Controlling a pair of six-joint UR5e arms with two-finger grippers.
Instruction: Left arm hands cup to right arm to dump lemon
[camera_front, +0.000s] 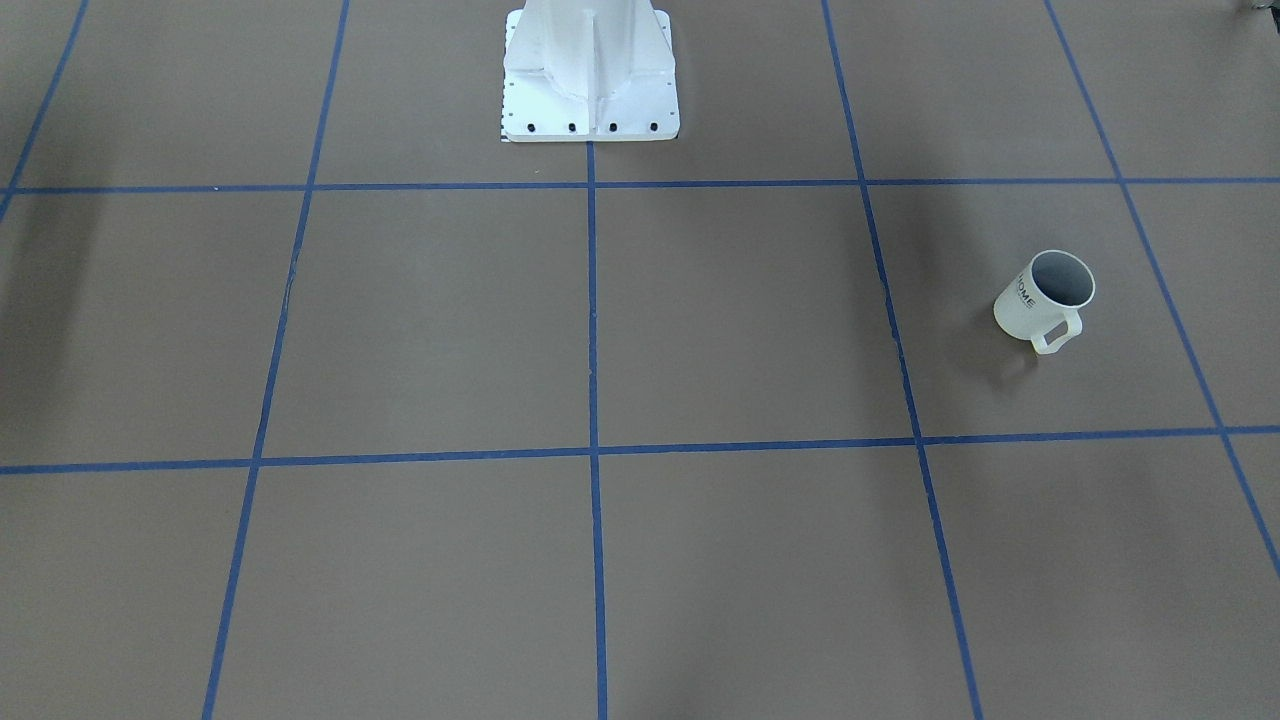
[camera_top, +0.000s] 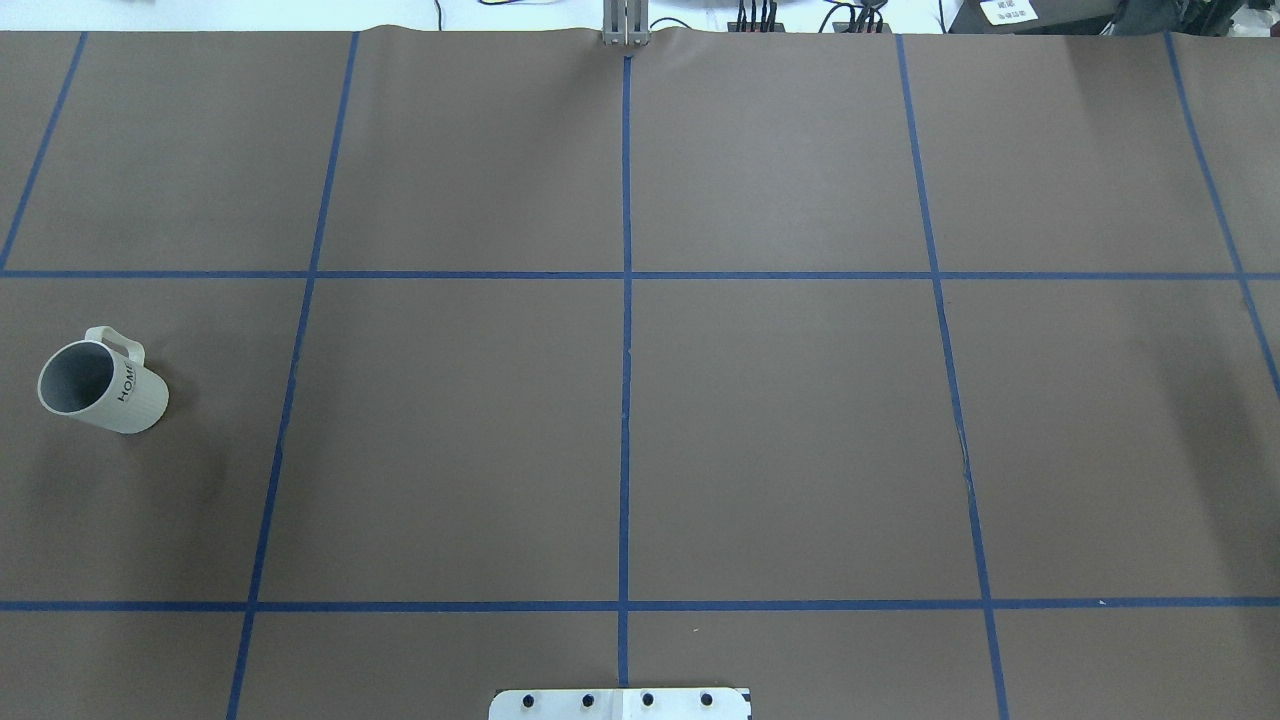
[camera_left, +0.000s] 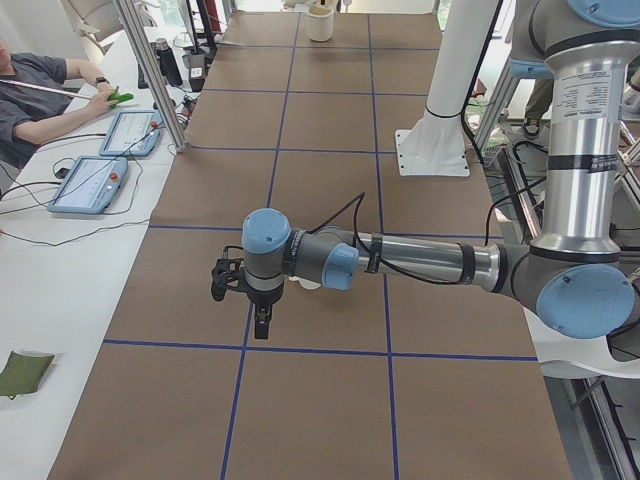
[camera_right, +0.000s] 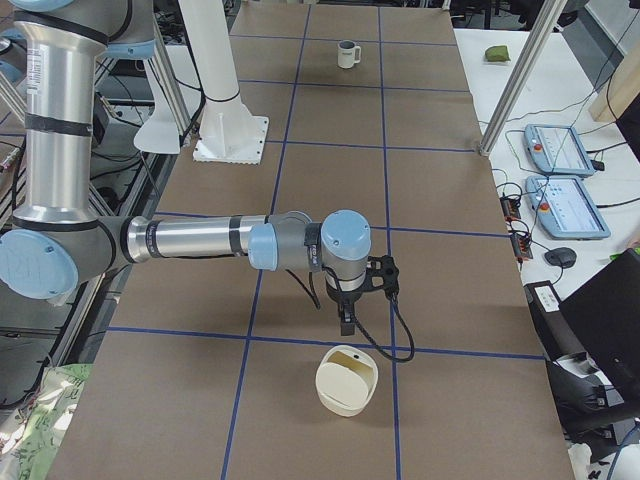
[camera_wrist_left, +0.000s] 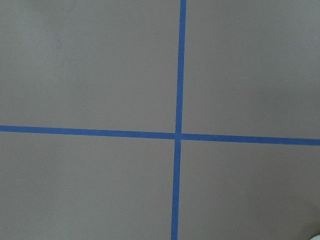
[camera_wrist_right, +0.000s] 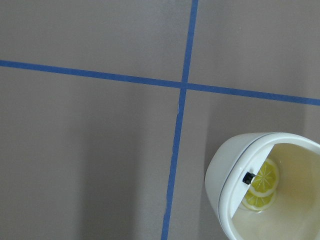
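Observation:
The white ribbed cup marked "HOME" stands upright on the brown table at the robot's far left, handle away from the robot. It also shows in the front view and far off in the exterior right view. Its grey inside shows no lemon. The left gripper points down above the table near the cup. The right gripper points down above the table's other end. Both grippers show only in the side views, so I cannot tell whether they are open or shut. No fingers show in either wrist view.
A cream container lies just in front of the right gripper, with yellow citrus-slice shapes inside. The white pedestal base stands at the robot's side. A seated operator and tablets are beside the table.

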